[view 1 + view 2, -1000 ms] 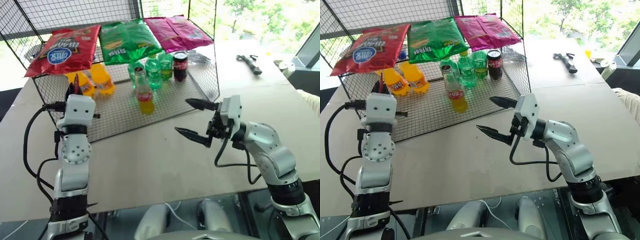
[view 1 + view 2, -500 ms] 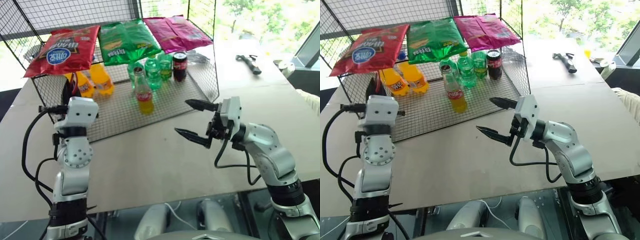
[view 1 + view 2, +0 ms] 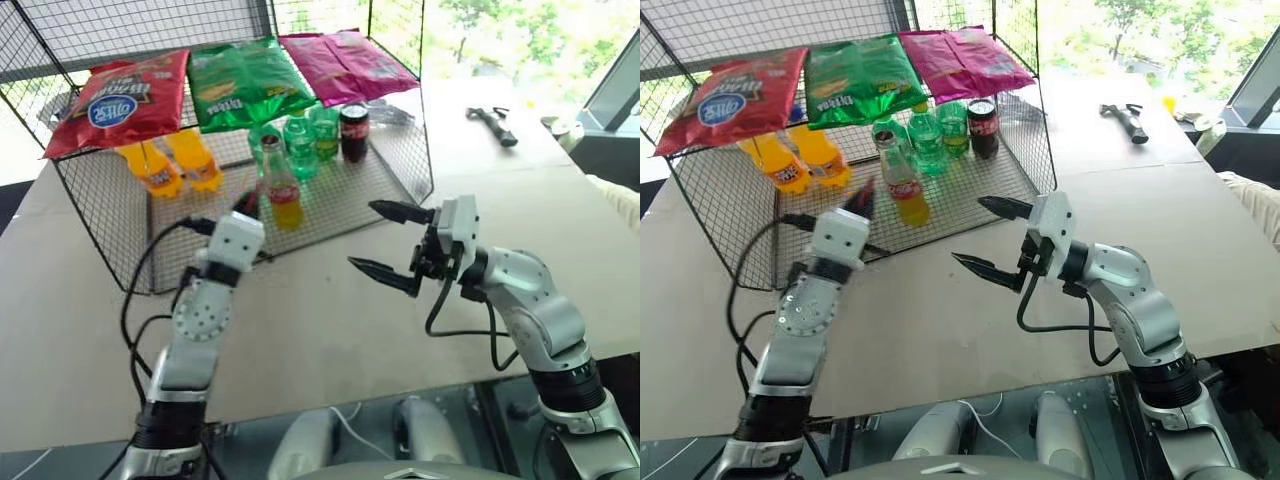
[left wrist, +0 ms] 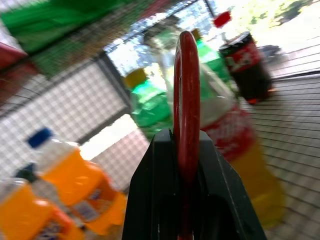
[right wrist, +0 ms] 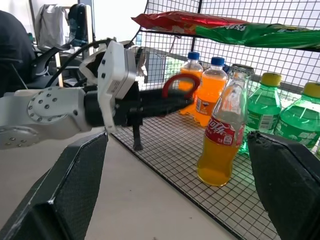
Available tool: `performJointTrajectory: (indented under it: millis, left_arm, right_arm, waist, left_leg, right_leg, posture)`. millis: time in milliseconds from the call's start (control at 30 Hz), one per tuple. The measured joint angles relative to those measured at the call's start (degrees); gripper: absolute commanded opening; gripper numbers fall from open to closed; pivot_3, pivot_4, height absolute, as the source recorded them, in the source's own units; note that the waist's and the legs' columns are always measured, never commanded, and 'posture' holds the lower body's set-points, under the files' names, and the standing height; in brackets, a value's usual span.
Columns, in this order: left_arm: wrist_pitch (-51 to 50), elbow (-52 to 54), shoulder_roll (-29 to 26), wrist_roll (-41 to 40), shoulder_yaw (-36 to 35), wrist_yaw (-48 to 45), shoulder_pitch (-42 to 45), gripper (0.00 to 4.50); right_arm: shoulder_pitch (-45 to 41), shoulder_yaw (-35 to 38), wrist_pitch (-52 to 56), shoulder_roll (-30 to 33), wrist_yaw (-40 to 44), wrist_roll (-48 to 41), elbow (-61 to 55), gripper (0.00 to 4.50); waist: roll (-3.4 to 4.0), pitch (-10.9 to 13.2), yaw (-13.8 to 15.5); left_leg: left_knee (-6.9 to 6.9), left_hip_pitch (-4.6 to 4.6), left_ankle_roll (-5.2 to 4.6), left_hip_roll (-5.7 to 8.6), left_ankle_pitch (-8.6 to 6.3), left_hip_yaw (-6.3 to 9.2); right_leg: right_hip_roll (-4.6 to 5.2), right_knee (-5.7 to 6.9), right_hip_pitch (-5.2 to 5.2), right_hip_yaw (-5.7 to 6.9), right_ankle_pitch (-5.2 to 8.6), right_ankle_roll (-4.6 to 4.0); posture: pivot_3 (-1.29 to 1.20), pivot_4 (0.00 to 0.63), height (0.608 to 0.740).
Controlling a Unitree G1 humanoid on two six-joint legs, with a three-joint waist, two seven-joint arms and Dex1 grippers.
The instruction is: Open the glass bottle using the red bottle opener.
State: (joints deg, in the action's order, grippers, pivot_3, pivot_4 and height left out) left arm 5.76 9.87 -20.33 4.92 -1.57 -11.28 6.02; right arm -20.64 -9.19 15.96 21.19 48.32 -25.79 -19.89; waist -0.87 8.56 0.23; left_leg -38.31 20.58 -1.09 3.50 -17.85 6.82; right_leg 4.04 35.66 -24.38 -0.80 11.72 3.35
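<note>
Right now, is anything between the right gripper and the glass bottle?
No. In the right wrist view only bare wire shelf and table lie between the open right gripper and the glass bottle.

Capped glass bottle (image 3: 283, 190) upright on mesh; red bottle opener (image 5: 180, 86) near it.

a pale table (image 3: 330, 330) carries a wire rack (image 3: 350, 190) and, well apart, a black tool (image 3: 497, 125).

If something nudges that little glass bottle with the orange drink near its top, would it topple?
Probably fairly easily. The glass bottle is tall and narrow, standing upright on a wire grid shelf, so its footing looks uneven. The drink fills only its lower half, which should steady it somewhat. Being glass, it would likely be rigid and breakable.
</note>
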Motion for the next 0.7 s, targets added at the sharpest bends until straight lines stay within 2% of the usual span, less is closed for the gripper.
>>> performJointTrajectory:
  millis: [67, 100, 167, 233, 267, 300, 400, 533, 633, 700]
  left_arm:
    - [-2.5, 0.0, 2.2, -5.7, -0.2, -2.8, -0.3, 0.03]
    - [-5.5, 0.9, 4.5, -12.1, -0.9, -4.9, -0.3, 0.03]
    - [-9.0, 2.4, 6.8, -19.2, -0.9, -7.0, -0.3, 0.03]
    - [-15.1, 4.9, 9.6, -30.7, -1.4, -10.1, 0.0, 0.03]
    - [-20.0, 7.0, 11.2, -39.3, -1.2, -12.6, 0.1, 0.03]
    - [-20.4, 7.1, 11.3, -40.1, -1.1, -12.8, 0.1, 0.03]
    - [-27.8, 7.8, 12.2, -52.2, -1.8, -15.7, 0.1, 0.03]
    - [-34.9, 7.9, 11.7, -62.9, -2.9, -18.1, 0.2, 0.03]
    - [-39.8, 7.8, 10.6, -70.4, -3.7, -20.1, 0.5, 0.03]
    - [-41.9, 7.5, 9.5, -72.6, -4.0, -21.3, 1.0, 0.03]
  right_arm:
    - [0.3, 0.0, 0.3, 0.0, -0.2, 0.2, 0.0, 4.50]
    - [0.8, 0.0, 1.4, 0.2, -0.9, 0.2, -0.2, 4.50]
    - [1.5, -0.2, 3.5, 0.4, -1.8, 0.2, -0.2, 4.50]
    - [1.9, -1.4, 8.2, 1.4, -3.2, 0.2, -0.5, 4.50]
    - [2.2, -3.0, 12.2, 2.4, -4.0, 0.4, -0.8, 4.50]
    - [2.2, -3.2, 12.6, 2.5, -4.1, 0.4, -0.8, 4.50]
    - [2.1, -4.5, 20.8, 3.6, -5.0, -1.2, -1.8, 4.50]
    - [0.7, -5.6, 31.5, 5.1, -5.5, -4.3, -2.8, 4.50]
    - [-1.9, -5.0, 39.6, 5.5, -5.2, -9.4, -4.3, 4.50]
    - [-3.8, -3.3, 44.2, 5.2, -5.0, -14.0, -5.0, 4.50]
  waist:
    - [0.00, 0.0, 0.0]
    - [0.00, 0.0, 0.0]
    - [-0.02, 0.0, 0.2]
    - [-0.02, 0.0, 0.3]
    - [-0.04, 0.0, 0.4]
    - [-0.04, 0.0, 0.4]
    - [-0.04, 0.0, 0.4]
    - [-0.04, 0.0, 0.3]
    - [-0.04, 0.0, 0.3]
    - [-0.04, 0.0, 0.3]
  left_leg:
    - [-0.04, 0.18, 0.06, 0.00, 0.04, 0.00]
    - [-0.06, 0.17, 0.07, -0.01, 0.05, -0.02]
    - [-0.12, 0.22, 0.07, 0.00, 0.05, -0.01]
    - [-0.15, 0.21, 0.06, 0.03, 0.05, -0.04]
    - [-0.18, 0.21, 0.05, 0.05, 0.05, -0.05]
    - [-0.18, 0.21, 0.05, 0.06, 0.04, -0.05]
    - [-0.17, 0.19, 0.05, 0.04, 0.05, -0.05]
    - [-0.18, 0.18, 0.05, 0.03, 0.05, -0.07]
    - [-0.19, 0.19, 0.05, 0.04, 0.05, -0.07]
    - [-0.19, 0.18, 0.05, 0.04, 0.05, -0.08]
  right_leg:
    - [0.00, 0.12, -0.20, 0.00, 0.00, 0.00]
    - [0.01, 0.15, -0.19, -0.02, 0.00, -0.01]
    - [0.01, 0.16, -0.19, -0.01, -0.01, 0.00]
    - [0.01, 0.19, -0.17, -0.04, -0.01, 0.00]
    - [-0.01, 0.19, -0.16, -0.05, -0.01, 0.00]
    - [-0.02, 0.19, -0.16, -0.04, -0.01, 0.00]
    - [-0.08, 0.20, -0.17, -0.04, -0.01, 0.00]
    - [-0.11, 0.20, -0.16, -0.06, -0.01, 0.00]
    - [-0.12, 0.20, -0.16, -0.06, -0.01, 0.00]
    - [-0.12, 0.20, -0.16, -0.06, -0.01, -0.01]
  posture:
    - [0.00, 0.150, 0.740]
    - [0.00, 0.150, 0.740]
    - [0.00, 0.150, 0.740]
    - [0.00, 0.150, 0.740]
    - [0.00, 0.150, 0.740]
    - [0.00, 0.150, 0.740]
    - [0.00, 0.150, 0.740]
    - [0.00, 0.150, 0.740]
    - [0.00, 0.150, 0.740]
    - [0.00, 0.150, 0.740]
